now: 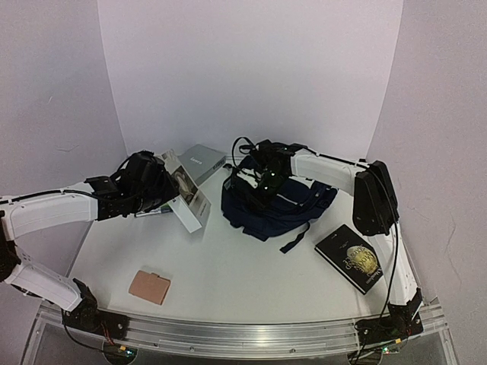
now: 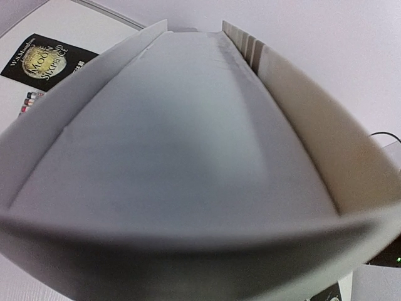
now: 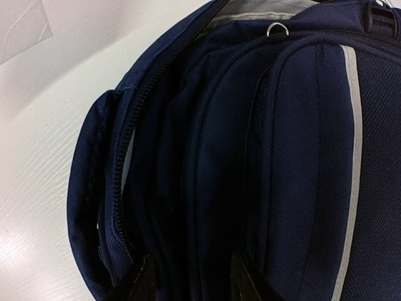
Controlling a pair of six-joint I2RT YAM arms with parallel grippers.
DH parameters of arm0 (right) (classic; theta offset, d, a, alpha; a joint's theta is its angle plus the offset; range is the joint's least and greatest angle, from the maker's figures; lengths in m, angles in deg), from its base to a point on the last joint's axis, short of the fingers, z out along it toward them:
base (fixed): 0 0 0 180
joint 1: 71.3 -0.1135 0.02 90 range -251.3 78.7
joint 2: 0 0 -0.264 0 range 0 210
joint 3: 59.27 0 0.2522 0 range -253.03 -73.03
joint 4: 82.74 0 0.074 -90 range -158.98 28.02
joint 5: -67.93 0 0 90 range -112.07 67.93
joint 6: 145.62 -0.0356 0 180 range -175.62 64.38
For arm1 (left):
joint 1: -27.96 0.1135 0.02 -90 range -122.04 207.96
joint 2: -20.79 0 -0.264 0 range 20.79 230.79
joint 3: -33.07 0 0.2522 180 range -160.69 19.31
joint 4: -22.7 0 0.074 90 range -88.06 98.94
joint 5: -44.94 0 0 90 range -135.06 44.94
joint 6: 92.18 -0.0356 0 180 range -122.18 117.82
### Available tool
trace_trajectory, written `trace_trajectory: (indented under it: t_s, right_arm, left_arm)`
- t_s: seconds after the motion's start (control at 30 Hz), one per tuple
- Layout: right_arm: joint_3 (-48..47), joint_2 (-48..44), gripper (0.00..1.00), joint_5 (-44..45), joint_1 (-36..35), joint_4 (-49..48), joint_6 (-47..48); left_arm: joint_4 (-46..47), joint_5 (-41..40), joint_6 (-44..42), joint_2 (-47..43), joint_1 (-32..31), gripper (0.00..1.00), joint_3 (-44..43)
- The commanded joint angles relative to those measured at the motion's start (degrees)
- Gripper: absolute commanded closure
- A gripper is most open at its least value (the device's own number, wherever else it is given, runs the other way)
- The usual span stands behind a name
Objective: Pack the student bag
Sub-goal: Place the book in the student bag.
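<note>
Holding a tilted white-and-grey book in the clenched left end effector, just left of the large dark navy fabric student bag at tabletop centre, long axis left-to-right. Straddling a bag fold with right end effector; cannot tell whether gripping.

Soft, even light from overhead; I see only faint shadows just beside the student bag. Left of the bag, the pale book fills my left wrist view, blurred and bowed at the edges. Close up, the bag's weave is sharp, its folds dim
</note>
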Motion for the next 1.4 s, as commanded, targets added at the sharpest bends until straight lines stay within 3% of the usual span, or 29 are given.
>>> trace_trajectory:
  t_s: [0.0,0.3,0.6,0.77,0.9,1.07,1.23,1.37]
  right_arm:
    - [-2.3,-0.7,0.64,1.8,0.8,-1.6,-1.4]
    - [-6.6,-1.6,0.66,-0.3,1.0,-1.3,-3.2]
    - [-3.1,2.3,0.67,0.6,0.9,-1.6,-1.0]
    - [0.0,3.5,0.59,-0.4,0.4,-1.6,0.1]
    - [2.1,4.0,0.44,-0.8,0.0,-1.6,0.3]
    - [1.9,6.1,0.43,-0.2,-0.2,-1.4,1.0]
    - [3.8,7.7,0.51,5.3,-0.9,-1.5,3.8]
    - [5.3,7.4,0.75,9.7,-1.2,-2.3,4.1]
  left_arm:
    - [1.6,-0.6,-1.0,-1.4,0.3,0.91,-1.7]
    - [2.4,-0.2,-1.9,0.3,0.3,0.9,-2.8]
    - [3.6,0.1,-1.3,1.1,0.6,0.9,-2.8]
    - [3.4,0.1,-1.0,0.6,0.6,0.89,-2.3]
    - [2.9,-0.1,-1.1,0.3,0.7,0.89,-2.4]
    - [2.6,0.4,-1.2,0.7,0.8,0.88,-2.5]
    - [2.4,0.9,-1.7,1.0,0.9,0.88,-3.2]
    - [2.3,0.8,-1.4,0.5,1.2,0.87,-3.1]
